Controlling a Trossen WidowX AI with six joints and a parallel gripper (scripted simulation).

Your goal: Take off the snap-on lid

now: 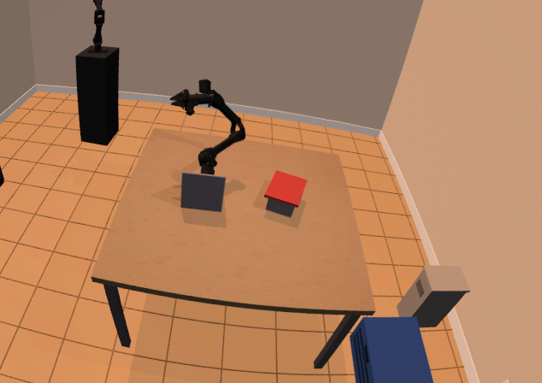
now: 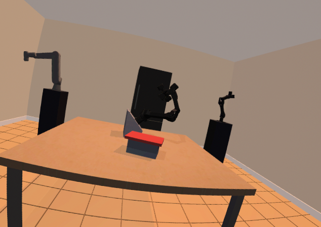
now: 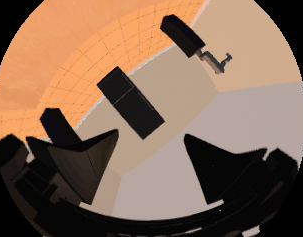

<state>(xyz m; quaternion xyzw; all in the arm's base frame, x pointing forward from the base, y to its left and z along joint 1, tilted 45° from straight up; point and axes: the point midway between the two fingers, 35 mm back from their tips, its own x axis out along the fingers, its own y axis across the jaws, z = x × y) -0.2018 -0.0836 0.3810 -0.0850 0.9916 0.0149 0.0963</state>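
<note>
The storage box (image 1: 279, 208) (image 2: 142, 149) is blue-grey and stands on the table (image 1: 227, 261) (image 2: 77, 154), right of the arm's base in the top view. Its red lid (image 1: 286, 188) (image 2: 144, 138) sits on top and overhangs the sides. My gripper (image 1: 171, 101) (image 3: 152, 133) is open, with nothing between its fingers. It is raised high over the far left of the table in the top view, well away from the box, and points away from it. The wrist view shows neither the box nor the lid.
A grey upright panel (image 1: 203, 192) (image 2: 131, 126) stands on the table just in front of the arm's base, left of the box in the top view. Off the table are a blue cabinet (image 1: 396, 348), a tall black cabinet (image 3: 130, 104) and pedestals bearing other arms.
</note>
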